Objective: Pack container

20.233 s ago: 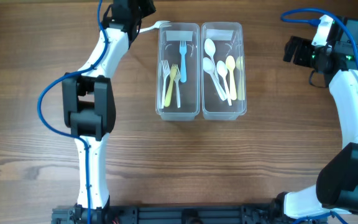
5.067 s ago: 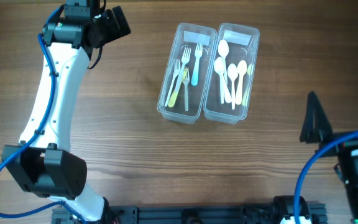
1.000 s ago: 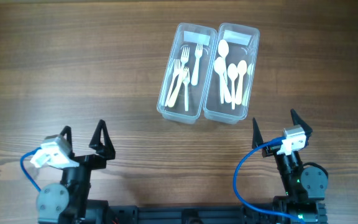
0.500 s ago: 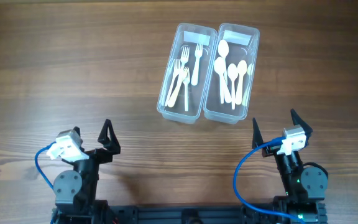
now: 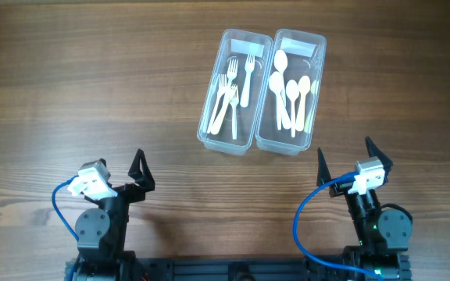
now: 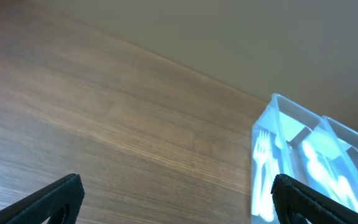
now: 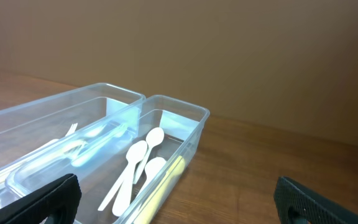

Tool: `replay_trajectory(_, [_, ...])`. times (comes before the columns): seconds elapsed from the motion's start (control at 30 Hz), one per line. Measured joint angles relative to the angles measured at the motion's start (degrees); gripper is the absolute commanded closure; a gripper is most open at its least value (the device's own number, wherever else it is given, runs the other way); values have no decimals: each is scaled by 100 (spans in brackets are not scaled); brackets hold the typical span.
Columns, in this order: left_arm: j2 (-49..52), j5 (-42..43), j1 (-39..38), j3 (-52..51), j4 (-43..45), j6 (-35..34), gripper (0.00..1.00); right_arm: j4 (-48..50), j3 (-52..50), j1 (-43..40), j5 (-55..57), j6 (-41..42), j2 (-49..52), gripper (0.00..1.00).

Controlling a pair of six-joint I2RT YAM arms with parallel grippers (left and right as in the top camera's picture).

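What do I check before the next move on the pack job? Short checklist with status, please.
1. The left claw open and empty: ok.
2. The right claw open and empty: ok.
3. Both arms apart from the container: ok, they sit at the near edge of the table.
4. Cutlery sorted: ok, forks in the left tub, spoons in the right.
5. Loose pieces outside the tubs: ok, none seen from overhead.
6. Tubs square to the table edge: not ok, they sit turned at an angle.
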Motion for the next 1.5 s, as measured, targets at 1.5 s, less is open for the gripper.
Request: replay_trajectory(1.5, [0,-79,0,-11,33,1268,0,0,2,0,2,0,0,0])
